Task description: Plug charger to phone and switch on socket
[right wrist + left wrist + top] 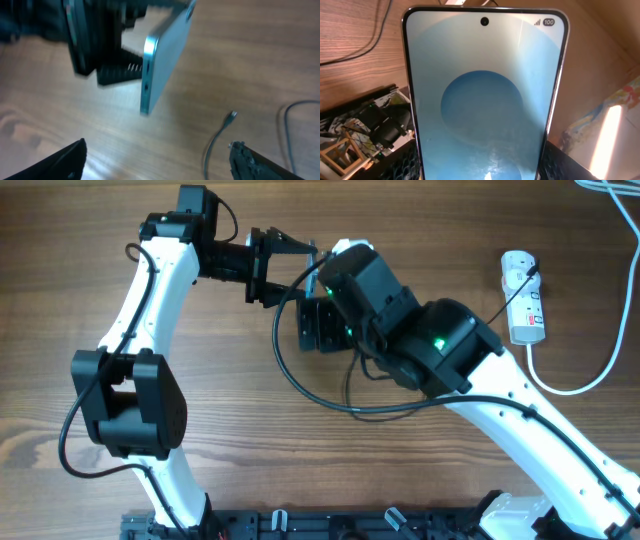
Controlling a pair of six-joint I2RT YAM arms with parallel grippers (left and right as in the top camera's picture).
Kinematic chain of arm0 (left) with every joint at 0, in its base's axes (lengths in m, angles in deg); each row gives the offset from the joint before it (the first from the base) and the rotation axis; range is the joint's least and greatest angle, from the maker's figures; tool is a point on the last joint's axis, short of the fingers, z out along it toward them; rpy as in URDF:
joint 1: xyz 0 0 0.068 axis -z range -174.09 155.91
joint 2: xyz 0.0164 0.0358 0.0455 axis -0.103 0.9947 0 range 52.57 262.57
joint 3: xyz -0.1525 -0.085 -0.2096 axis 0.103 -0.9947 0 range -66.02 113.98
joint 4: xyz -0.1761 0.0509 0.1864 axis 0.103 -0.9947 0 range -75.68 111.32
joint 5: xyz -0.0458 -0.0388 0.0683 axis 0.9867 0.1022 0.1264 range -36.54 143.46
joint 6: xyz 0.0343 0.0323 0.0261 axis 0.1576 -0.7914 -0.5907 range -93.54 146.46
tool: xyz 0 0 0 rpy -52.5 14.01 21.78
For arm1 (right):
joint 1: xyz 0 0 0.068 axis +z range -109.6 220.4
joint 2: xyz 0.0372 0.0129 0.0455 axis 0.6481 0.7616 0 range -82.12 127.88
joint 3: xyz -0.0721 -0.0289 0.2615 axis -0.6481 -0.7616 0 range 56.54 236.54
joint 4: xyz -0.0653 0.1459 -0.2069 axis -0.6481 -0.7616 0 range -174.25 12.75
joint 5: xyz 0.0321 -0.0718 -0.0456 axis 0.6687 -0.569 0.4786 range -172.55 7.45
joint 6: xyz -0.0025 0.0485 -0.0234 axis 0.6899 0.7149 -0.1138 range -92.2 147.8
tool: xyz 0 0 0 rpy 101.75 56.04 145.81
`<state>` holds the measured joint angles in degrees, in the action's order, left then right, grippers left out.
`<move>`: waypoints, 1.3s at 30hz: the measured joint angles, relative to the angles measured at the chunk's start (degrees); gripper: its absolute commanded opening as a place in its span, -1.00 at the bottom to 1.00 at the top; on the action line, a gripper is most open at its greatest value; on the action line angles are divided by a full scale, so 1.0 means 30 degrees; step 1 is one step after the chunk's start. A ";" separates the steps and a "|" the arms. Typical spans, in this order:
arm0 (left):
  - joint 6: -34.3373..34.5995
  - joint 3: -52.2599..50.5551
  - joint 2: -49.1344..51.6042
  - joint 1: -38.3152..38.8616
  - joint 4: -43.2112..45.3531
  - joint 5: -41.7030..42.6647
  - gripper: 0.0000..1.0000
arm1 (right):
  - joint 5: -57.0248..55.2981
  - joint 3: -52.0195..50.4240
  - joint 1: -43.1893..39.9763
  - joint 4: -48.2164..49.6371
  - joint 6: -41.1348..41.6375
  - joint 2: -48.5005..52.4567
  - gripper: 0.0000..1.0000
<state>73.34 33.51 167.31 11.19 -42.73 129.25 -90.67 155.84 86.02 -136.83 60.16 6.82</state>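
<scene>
Phone: a slim, rigid slab held off the table by the left gripper, whose fingers press its two long edges near one end. It is tilted, with its narrow free end turned toward the right wrist camera. Judged by its look, it is light, stiff and smooth-sided, so apt to slip, and its glass would not survive a fall. The long edges are the sound place to hold it, since that leaves the free end clear. The screen shows a pale field with a blue disc, a punch-hole lens and a battery badge at the top. The frame is pale metal, with a dark slot, probably the port, on the free end. The right gripper stands wide and empty above the wood. The charger lies on the table beside it, apart from the phone. It is thin and limp, so best pinched just behind the tip. The socket sits well apart, near the table's far right.
</scene>
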 measured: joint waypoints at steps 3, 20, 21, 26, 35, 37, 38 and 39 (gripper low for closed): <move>0.0146 0.0000 0.0000 0.0022 0.0007 -0.0423 0.36 | -0.1202 0.0495 0.0000 0.0714 0.0284 0.0423 0.68; 0.2033 0.0000 0.0000 0.0510 0.0066 -0.0911 0.36 | -0.2994 0.0561 0.0000 0.2025 0.1996 0.2616 0.14; 0.2084 0.0000 0.0000 0.0510 0.0066 -0.0918 0.36 | -0.3045 0.0561 0.0000 0.2033 0.2076 0.2637 0.09; 0.2302 0.0000 0.0000 0.0510 0.0066 -0.1399 0.37 | -0.3388 0.0561 0.0000 0.2018 0.2149 0.2696 0.02; 0.2368 0.0000 0.0000 0.0590 0.0066 -0.1472 0.37 | -0.3388 0.0561 0.0000 0.2018 0.2149 0.2754 0.03; 0.2368 0.0000 0.0000 0.0685 0.0066 -0.1472 0.37 | -0.3388 0.0561 0.0000 0.2018 0.2149 0.2754 0.03; 0.2368 0.0000 0.0000 0.0743 0.0066 -0.1472 0.37 | -0.3388 0.0561 0.0000 0.2018 0.2149 0.2754 0.03; 0.2368 0.0000 0.0000 0.0772 0.0066 -0.1472 0.37 | -0.3388 0.0561 0.0000 0.2018 0.2149 0.2754 0.03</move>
<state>80.44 33.51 167.31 13.51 -42.53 124.83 -100.84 157.53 86.02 -130.77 66.61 15.09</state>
